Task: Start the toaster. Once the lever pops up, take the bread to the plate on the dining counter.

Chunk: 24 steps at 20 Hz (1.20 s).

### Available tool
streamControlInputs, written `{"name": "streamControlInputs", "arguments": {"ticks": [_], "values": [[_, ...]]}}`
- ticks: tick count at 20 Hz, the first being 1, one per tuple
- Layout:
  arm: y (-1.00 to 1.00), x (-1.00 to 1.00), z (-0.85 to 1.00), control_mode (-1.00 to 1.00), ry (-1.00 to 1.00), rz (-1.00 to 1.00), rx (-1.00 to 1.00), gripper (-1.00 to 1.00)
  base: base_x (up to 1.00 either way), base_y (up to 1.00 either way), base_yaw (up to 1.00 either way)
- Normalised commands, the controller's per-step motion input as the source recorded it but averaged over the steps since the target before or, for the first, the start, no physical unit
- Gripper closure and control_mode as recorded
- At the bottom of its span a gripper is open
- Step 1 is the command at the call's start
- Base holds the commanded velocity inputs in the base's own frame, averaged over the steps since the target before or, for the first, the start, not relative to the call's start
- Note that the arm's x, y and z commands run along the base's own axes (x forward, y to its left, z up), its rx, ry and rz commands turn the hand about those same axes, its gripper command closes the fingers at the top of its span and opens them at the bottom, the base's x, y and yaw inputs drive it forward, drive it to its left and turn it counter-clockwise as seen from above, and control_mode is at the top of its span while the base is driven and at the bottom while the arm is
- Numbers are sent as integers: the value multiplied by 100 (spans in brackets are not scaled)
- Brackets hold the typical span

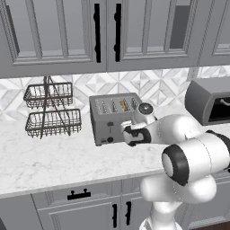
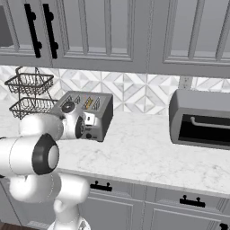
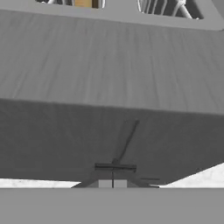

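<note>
Marble countertop carries the toaster (image 1: 114, 117) against tiled wall, bread (image 1: 122, 105) standing in a slot. Gripper (image 3: 112, 183) is pressed at its front, apparently closed. Bread looks light, crumbly: pinch its top edge.

So the whole thing sits on a white marble counter (image 1: 54, 166) over grey cabinets with black handles; toaster (image 1: 112, 117) stands toward the far side, roughly mid-counter; left of it, close beside it, a two-tier black wire basket rack (image 1: 49, 110) up against the tiled wall; way off right there's a bigger dark grey box appliance (image 2: 200, 117), also on the marble.
</note>
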Motion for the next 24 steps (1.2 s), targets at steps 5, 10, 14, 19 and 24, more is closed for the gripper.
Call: {"name": "streamControlInputs", "arguments": {"ticks": [5,10,14,19,24], "values": [[-4,-96,98,-100,-21,-6,10,100,0,0,0],[0,-62,100,-100,-8,-8,9,100,0,0,0],[0,-22,100,-100,0,-5,5,100,0,0,0],[0,-4,100,-100,10,-1,3,100,0,0,0],[5,0,87,-100,15,1,0,-100,0,0,0]]}}
